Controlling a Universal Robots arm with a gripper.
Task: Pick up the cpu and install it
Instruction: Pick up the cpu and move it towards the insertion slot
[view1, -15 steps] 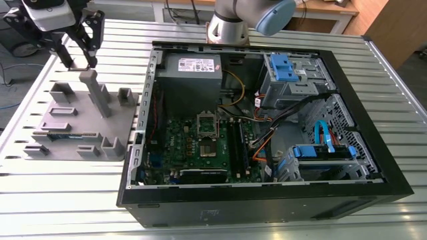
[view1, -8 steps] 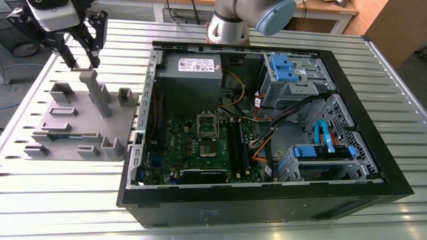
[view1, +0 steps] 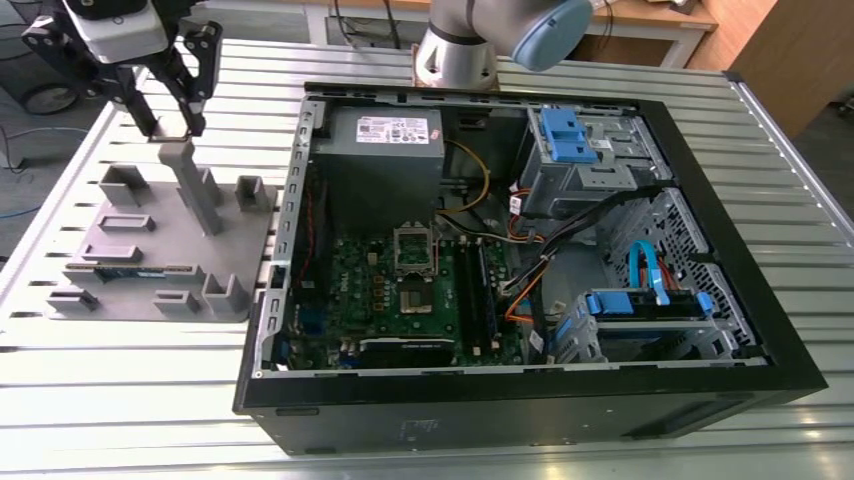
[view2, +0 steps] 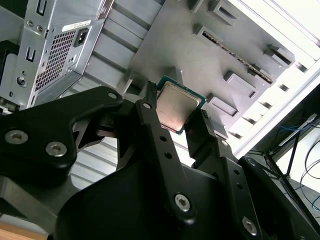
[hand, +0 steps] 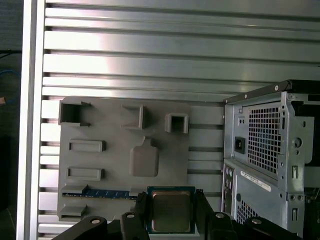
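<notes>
The cpu (hand: 171, 210) is a small square chip with a shiny silver top and a thin dark green rim. It sits clamped between my two black fingers (hand: 141, 209) in both wrist views, its silver face (view2: 176, 106) turned to the cameras. My gripper (view1: 168, 125) hangs above the far part of the grey tray (view1: 240, 250), at the exterior view's left, shut on the chip. The open computer case (view1: 534, 390) lies to the right of the tray, with the silver-framed motherboard socket (view1: 416, 250) near its middle.
A green memory stick (hand: 100, 192) lies in a slot of the tray, among raised grey blocks and a tall post (view1: 187, 175). The case's wall (view1: 296, 200) stands between tray and motherboard. Inside are a power supply (view1: 384, 135), blue drive bays (view1: 567, 140) and loose cables.
</notes>
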